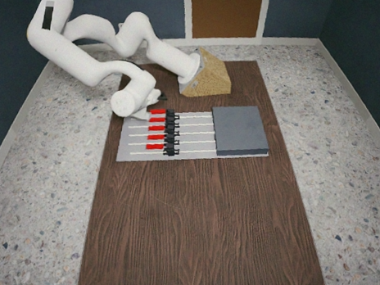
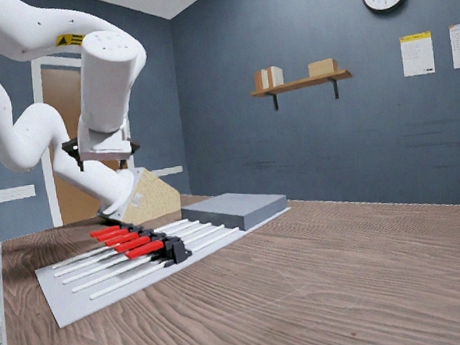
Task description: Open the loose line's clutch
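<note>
With our pincer (image 2: 103,163) spread wide and empty above the five red levers (image 1: 156,128), we judged testing was yet to start, the next move being descent onto one control line (image 1: 194,117).

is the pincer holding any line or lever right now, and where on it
Nothing. The pincer is open, above the levers.
</note>
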Controlling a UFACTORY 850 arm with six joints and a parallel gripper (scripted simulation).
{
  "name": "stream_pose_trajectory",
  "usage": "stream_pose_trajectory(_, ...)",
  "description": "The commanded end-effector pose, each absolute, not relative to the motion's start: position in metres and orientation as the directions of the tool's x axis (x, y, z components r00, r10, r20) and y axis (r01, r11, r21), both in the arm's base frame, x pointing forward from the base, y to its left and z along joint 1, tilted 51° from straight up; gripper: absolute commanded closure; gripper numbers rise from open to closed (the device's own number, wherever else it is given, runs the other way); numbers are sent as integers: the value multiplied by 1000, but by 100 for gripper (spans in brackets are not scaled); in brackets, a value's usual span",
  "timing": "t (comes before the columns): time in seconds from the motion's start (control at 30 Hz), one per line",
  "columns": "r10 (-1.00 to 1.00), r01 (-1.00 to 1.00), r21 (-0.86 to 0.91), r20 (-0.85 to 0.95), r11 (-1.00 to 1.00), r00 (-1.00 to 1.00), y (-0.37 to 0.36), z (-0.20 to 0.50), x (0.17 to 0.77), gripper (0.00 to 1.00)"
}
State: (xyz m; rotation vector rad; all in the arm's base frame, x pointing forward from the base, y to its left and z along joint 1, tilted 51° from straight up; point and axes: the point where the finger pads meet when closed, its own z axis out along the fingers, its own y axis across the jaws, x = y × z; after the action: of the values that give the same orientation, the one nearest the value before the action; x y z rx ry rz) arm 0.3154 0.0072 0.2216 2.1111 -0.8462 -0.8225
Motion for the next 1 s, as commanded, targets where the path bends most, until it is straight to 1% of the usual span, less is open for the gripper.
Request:
stream_pose_trajectory(0.0, -759, -310, 785, -288, -536, 584, 8, 222, 316, 0)
stream_pose_trajectory(0.6, -752, -303, 785, -289, -540, 592, 7, 220, 315, 0)
stream_pose_trajectory(0.7, -668, -215, 782, -315, -585, 674, 2, 205, 312, 0)
stream_pose_trajectory(0.77, -538, -83, 771, -358, -632, 763, -4, 183, 309, 0)
stream_pose_trajectory(0.8, -516, -59, 767, -370, -638, 773, -6, 169, 307, 0)
stream_pose_trajectory(0.87, -446, 8, 759, -391, -651, 805, -6, 169, 307, 0)
stream_pose_trajectory(0.9, -405, 53, 752, -412, -657, 816, -9, 153, 306, 0)
stream_pose_trajectory(0.97, -320, 132, 738, -437, -661, 841, -9, 153, 306, 0)
